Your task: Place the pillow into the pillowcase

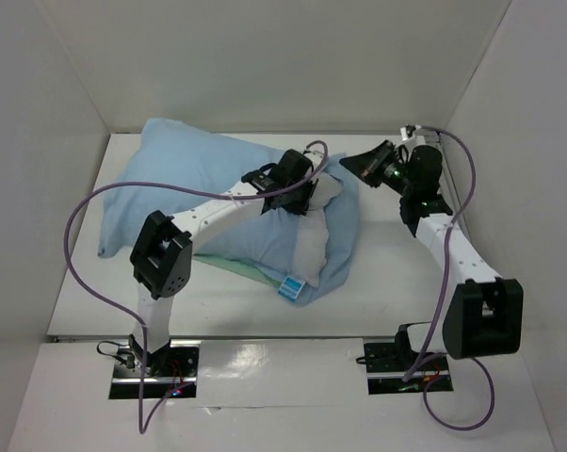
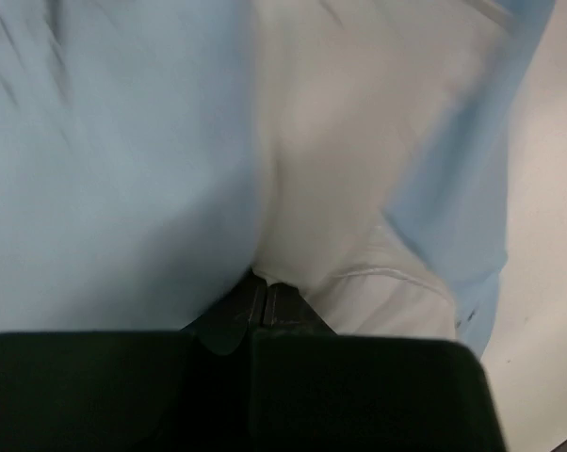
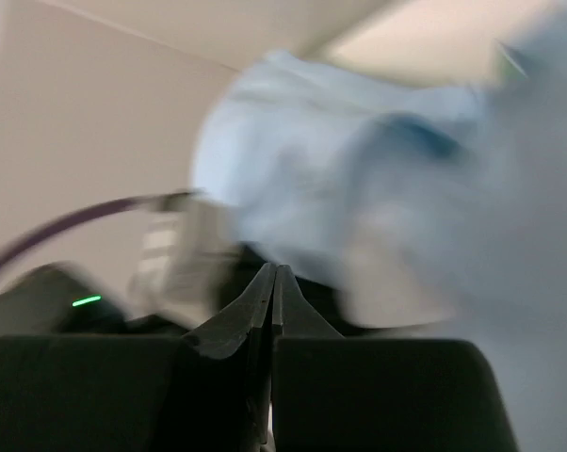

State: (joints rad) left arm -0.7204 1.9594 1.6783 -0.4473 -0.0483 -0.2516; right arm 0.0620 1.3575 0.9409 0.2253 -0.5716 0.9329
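Note:
The light blue pillowcase (image 1: 185, 179) lies left of the table's centre, pulled over most of the white pillow (image 1: 314, 240). The pillow's near right end sticks out, with its blue-and-white label (image 1: 291, 286) at the front corner. A sea-green strip (image 1: 238, 270) shows under the front edge. My left gripper (image 1: 302, 201) is shut, and its tips press into the fold where the pillowcase (image 2: 105, 160) meets the pillow (image 2: 345, 141). Cloth is pinched between its fingertips (image 2: 255, 299). My right gripper (image 1: 351, 162) is shut and empty, just off the pillowcase's far right edge, with blurred blue cloth (image 3: 378, 179) ahead of it.
White walls (image 1: 265, 56) close in the table at the back and on both sides. A purple cable (image 1: 86, 212) loops out to the left of the left arm, and another (image 1: 467, 165) runs along the right arm. Bare white table (image 1: 396, 273) lies right of the pillow.

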